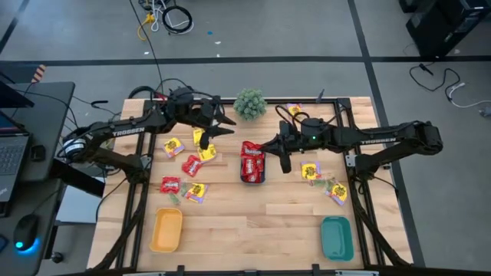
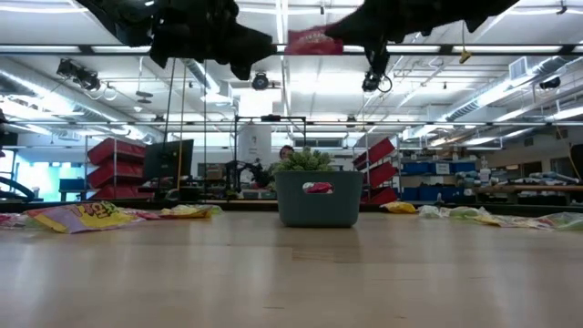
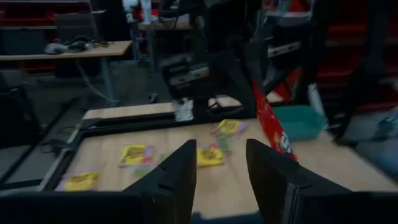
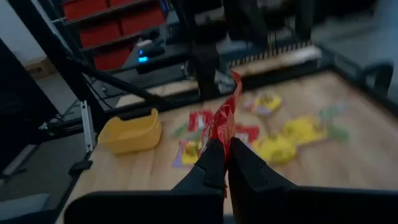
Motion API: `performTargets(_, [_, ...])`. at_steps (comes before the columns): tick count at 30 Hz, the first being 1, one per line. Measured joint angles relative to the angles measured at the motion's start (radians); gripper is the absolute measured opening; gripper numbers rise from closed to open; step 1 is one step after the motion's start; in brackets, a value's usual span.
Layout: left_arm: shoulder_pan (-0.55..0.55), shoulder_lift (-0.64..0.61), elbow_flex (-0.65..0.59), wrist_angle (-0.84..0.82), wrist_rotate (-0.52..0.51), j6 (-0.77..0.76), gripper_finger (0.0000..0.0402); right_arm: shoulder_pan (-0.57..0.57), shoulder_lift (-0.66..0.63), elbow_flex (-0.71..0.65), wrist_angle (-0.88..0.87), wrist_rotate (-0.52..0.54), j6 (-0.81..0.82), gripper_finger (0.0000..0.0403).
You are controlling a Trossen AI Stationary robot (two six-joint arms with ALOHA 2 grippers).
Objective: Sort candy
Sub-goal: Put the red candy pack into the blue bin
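Here the right gripper [image 4: 219,163] is clenched on a red candy packet [image 4: 225,118], held above the middle of the table [image 1: 253,222]; the packet stands on its edge, its long axis running up from the fingertips. The left gripper [image 3: 219,163] hangs near the far edge with its jaws apart and nothing between them. A grey bin [image 2: 318,199] at the table's middle holds red packets [image 1: 253,162]. The yellow tray [image 1: 166,230] near the front left corner and the teal tray [image 1: 337,238] near the front right corner look bare inside. Loose yellow and red candy [image 1: 184,165] lies left of the bin, and more yellow packets [image 1: 322,180] lie right of it. A spiky green plant ball [image 1: 250,103] sits at the far edge
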Motion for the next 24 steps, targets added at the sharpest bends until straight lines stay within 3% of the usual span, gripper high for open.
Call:
performTargets(7, [0.0,-0.063,0.0,-0.1,-0.07,0.121,0.0143,-0.009,0.0,-0.155,0.081,0.004,0.196,0.0])
performTargets(15, [0.0,-0.072,0.0,-0.122,-0.072,0.124,0.0143,-0.034,0.045,-0.273,0.18,0.029,0.339,0.0])
performTargets(24, [0.0,-0.08,-0.023,-0.122,-0.125,0.153,0.0143,-0.081,0.254,-0.262,0.34,-0.118,0.385,0.0])
